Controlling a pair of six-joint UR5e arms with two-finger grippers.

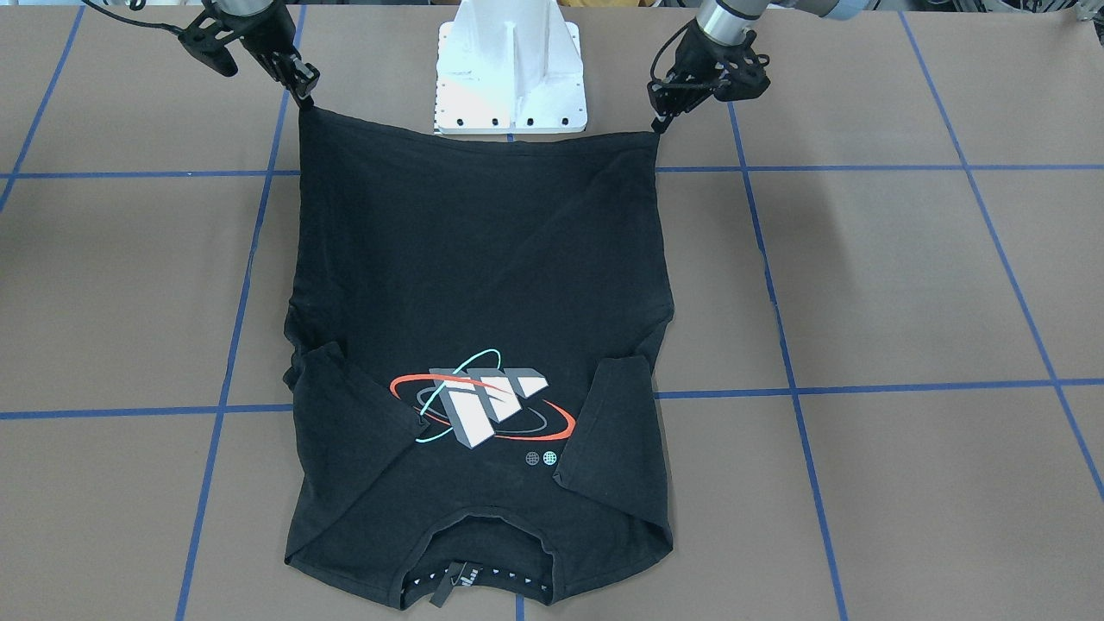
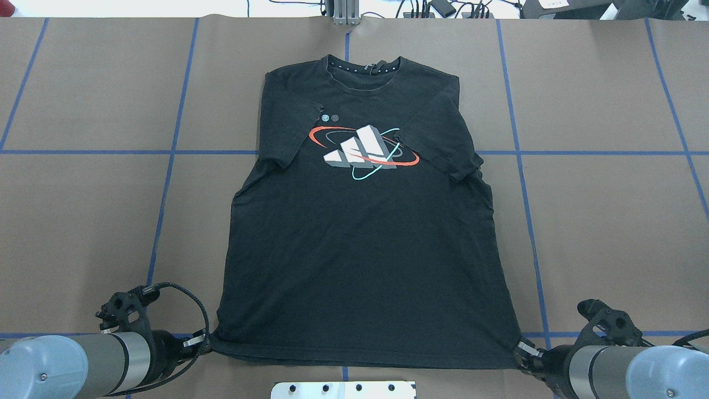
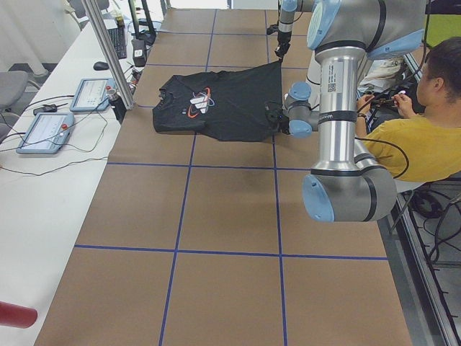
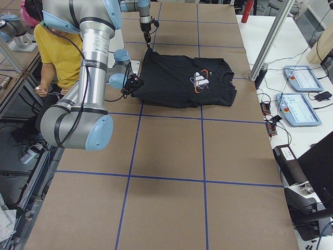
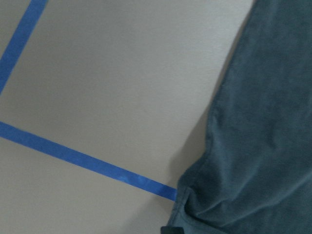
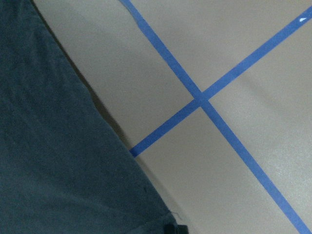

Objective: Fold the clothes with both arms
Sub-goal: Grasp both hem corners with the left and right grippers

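The black T-shirt [image 2: 360,233] lies logo side up, its white, red and teal logo [image 2: 363,151] toward the far edge, collar farthest from me. Both short sleeves are folded inward over the chest [image 1: 604,423]. My left gripper [image 2: 206,342] is shut on the near left hem corner. My right gripper [image 2: 519,350] is shut on the near right hem corner. In the front-facing view the left gripper [image 1: 660,121] and the right gripper [image 1: 304,93] hold the hem taut between them, slightly raised. The wrist views show the cloth edge [image 5: 263,146] [image 6: 58,161] with a shadow beneath.
The white base mount [image 1: 509,78] stands just behind the hem. Blue tape lines [image 2: 171,152] grid the brown table. An operator in yellow [image 3: 425,137] sits beside the robot. Tablets [image 3: 43,133] and cables lie on a side table beyond the far edge.
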